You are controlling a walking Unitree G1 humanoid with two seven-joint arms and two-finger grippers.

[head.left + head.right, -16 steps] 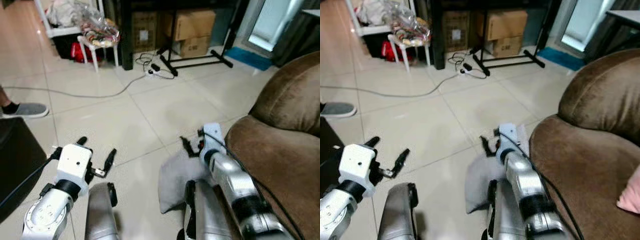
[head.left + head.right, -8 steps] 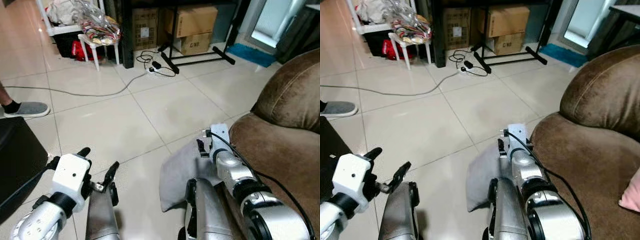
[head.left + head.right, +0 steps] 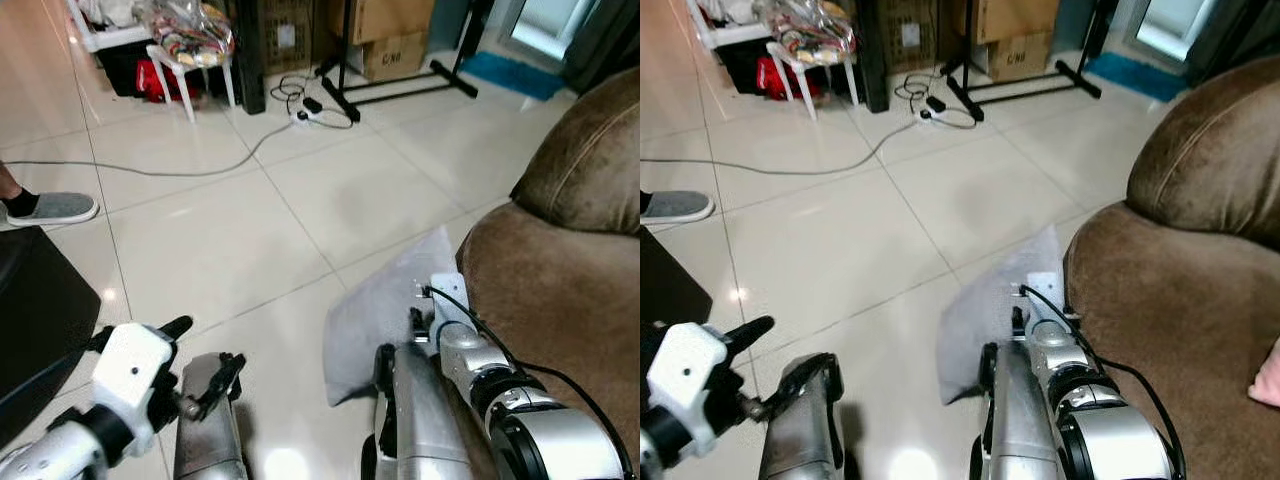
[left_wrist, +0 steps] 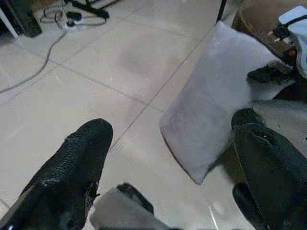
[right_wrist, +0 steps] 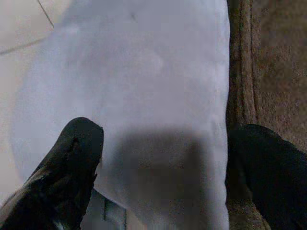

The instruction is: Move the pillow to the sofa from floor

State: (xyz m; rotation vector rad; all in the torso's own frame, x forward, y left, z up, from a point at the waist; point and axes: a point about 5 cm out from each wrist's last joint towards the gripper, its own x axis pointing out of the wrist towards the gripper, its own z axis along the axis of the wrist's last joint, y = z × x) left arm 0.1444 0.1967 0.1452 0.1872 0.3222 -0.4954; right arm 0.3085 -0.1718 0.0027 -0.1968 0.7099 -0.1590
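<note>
A grey pillow (image 3: 375, 305) stands on the tiled floor, leaning on the front of the brown sofa (image 3: 560, 260). My right gripper (image 5: 168, 177) is open over the pillow's (image 5: 153, 81) sofa-side edge. One of its fingers (image 5: 72, 158) lies on the grey cloth and the other is against the sofa's brown side. Its wrist (image 3: 450, 310) sits just above the pillow. My left gripper (image 3: 200, 350) hangs open over bare tiles to the pillow's left, holding nothing. In the left wrist view the pillow (image 4: 216, 105) lies ahead between its fingers (image 4: 72, 163).
A grey cable (image 3: 170, 170) crosses the floor to a power strip (image 3: 305, 112) by a black stand (image 3: 400, 88). Cardboard boxes (image 3: 395, 50) and a white stool (image 3: 190, 75) with bags stand at the back. A person's foot (image 3: 50, 207) and a black object (image 3: 30, 320) are at left.
The camera has tipped down. My right wrist has sunk lower against the pillow, and more of the pillow's far corner shows beyond it. The left gripper stays open at the lower left.
</note>
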